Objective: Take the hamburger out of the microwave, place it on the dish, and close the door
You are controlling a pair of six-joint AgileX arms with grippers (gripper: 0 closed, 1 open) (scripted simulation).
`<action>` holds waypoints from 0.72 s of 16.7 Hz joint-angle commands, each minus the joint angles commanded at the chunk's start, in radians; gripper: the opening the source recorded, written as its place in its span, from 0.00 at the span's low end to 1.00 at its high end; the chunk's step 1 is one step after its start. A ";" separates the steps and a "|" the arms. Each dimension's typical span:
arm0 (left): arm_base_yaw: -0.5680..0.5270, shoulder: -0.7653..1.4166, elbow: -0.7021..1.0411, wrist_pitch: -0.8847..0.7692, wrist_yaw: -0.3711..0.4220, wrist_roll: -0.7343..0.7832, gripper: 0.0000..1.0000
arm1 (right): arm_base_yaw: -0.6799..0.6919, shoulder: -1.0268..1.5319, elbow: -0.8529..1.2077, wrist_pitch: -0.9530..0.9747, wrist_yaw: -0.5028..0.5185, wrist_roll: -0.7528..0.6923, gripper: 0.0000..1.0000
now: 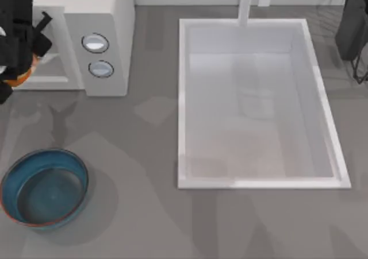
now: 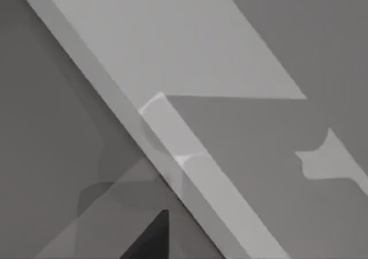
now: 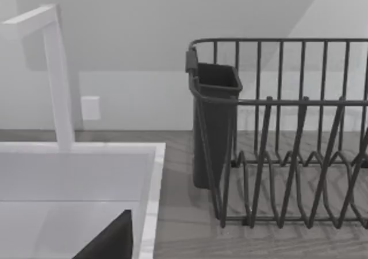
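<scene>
1. The left tool (image 1: 27, 47) is at the large white boxy microwave (image 1: 109, 18), around the small orange-tan hamburger (image 1: 23, 74); its grip cannot be told.
2. The round teal-blue dish (image 1: 45, 187) sits on the grey surface (image 1: 138, 213), near the front left.
3. The right arm is parked by the dark wire dish rack (image 3: 287, 132).

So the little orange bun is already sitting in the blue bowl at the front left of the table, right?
Not yet. In the top view the round teal-blue bowl with its reddish-brown rim holds nothing. The small orange bun is up by the white boxy microwave, at the left tool.
</scene>
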 joint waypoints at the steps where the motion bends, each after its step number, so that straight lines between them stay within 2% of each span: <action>1: -0.039 0.012 0.034 -0.114 -0.055 -0.127 0.00 | 0.000 0.000 0.000 0.000 0.000 0.000 1.00; 6: -0.232 0.111 0.172 -0.678 -0.286 -0.770 0.00 | 0.000 0.000 0.000 0.000 0.000 0.000 1.00; 12: -0.427 0.294 0.246 -1.254 -0.438 -1.435 0.00 | 0.000 0.000 0.000 0.000 0.000 0.000 1.00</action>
